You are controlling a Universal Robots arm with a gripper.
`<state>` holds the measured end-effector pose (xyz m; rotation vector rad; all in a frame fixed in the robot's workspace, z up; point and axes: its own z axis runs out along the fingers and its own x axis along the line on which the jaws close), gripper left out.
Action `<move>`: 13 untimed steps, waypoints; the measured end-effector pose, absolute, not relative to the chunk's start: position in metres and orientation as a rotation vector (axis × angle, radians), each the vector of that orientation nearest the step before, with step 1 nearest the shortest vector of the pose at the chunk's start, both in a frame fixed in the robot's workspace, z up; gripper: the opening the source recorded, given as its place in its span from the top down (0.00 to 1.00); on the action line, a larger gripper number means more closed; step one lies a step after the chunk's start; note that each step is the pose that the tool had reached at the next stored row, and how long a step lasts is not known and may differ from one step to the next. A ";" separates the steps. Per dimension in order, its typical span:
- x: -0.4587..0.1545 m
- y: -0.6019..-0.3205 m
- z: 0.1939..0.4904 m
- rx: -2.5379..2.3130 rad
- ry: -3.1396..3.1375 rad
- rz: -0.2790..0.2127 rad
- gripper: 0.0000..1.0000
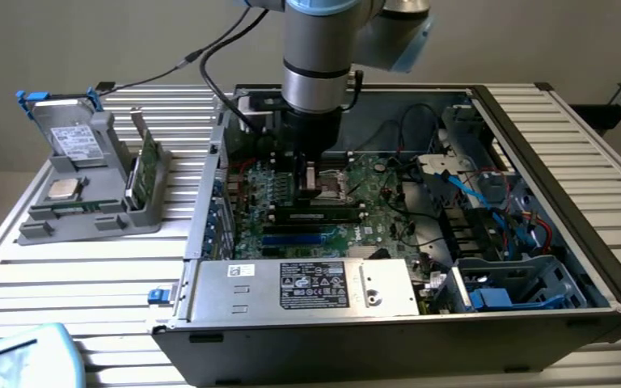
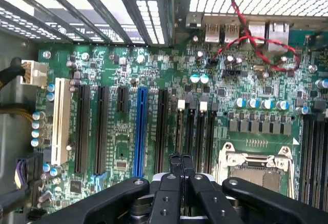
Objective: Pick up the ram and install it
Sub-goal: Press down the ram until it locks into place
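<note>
**One light, brittle stick, lying among the slots**

On the tabletop [image 1: 30,283] at the left, a grey holder [image 1: 84,214] carries a green card [image 1: 138,174]. Right of it, inside the open case [image 1: 601,267], the gripper [image 1: 310,174] [image 2: 180,158] hangs over the motherboard [image 2: 123,65], its fingers pressed together and holding nothing that I can see. The ram [image 1: 313,217] lies just near of it, along the slots. It looks light, stiff and thin, and easily cracked, so it is best pinched across its flat faces near the top edge, clear of the contacts.

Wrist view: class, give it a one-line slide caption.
Shut gripper poised empty above the motherboard, beside its blue slot and CPU socket.
</note>
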<state>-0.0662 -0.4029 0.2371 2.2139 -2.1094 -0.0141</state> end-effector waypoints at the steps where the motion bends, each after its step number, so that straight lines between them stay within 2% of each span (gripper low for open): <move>1: -0.068 -0.403 0.237 2.215 -2.110 -0.013 0.89; 13: -0.073 -0.403 0.236 2.223 -2.118 -0.002 0.89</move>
